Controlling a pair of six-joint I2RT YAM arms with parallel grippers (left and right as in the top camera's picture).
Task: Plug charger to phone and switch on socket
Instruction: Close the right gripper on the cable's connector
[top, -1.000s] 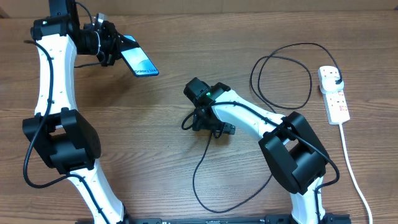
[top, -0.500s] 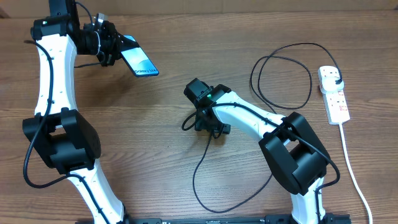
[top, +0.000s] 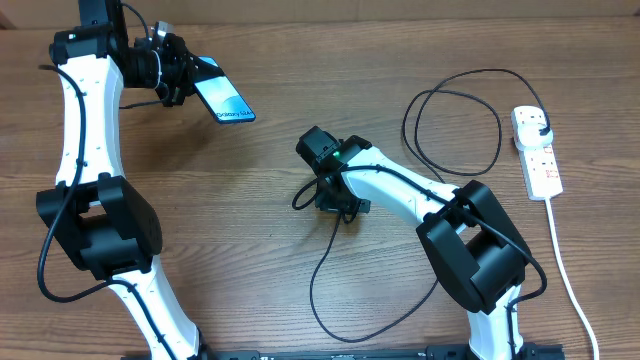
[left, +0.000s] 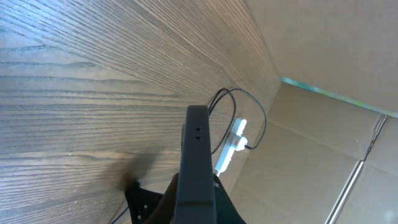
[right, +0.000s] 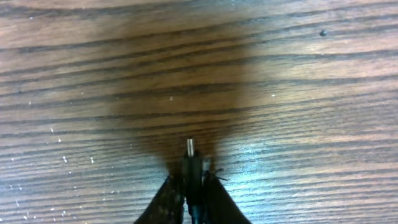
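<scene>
Your work surface is a brown wood-grain table (top: 300, 60), and the left wrist view shows plain cardboard walls (left: 323, 155) rising just behind its far edge.

Your left gripper (top: 193, 74) sits at the far left of the table. Its fingers are closed on one end of the phone (top: 228, 102). The lit blue screen faces up at a tilt, and the free end points toward the middle of the table. From the left wrist you see the phone edge-on.

Your right gripper (top: 336, 205) is near the middle of the table, pointing down at the wood. Its fingers are still closing on the charger (top: 311, 285) right at the connector end. In the right wrist view the small metal tip (right: 189, 147) pokes out past the fingertips, over a dark shadow on the grain. Whether it touches the wood, you cannot tell.

The black cable trails toward the near edge, curves round to the right, then loops near the far right.

The socket (top: 540, 165) lies at the right edge, well apart from the phone. The black plug (top: 540, 122) sits in its far end, and its white cord (top: 565, 270) runs back toward you.
</scene>
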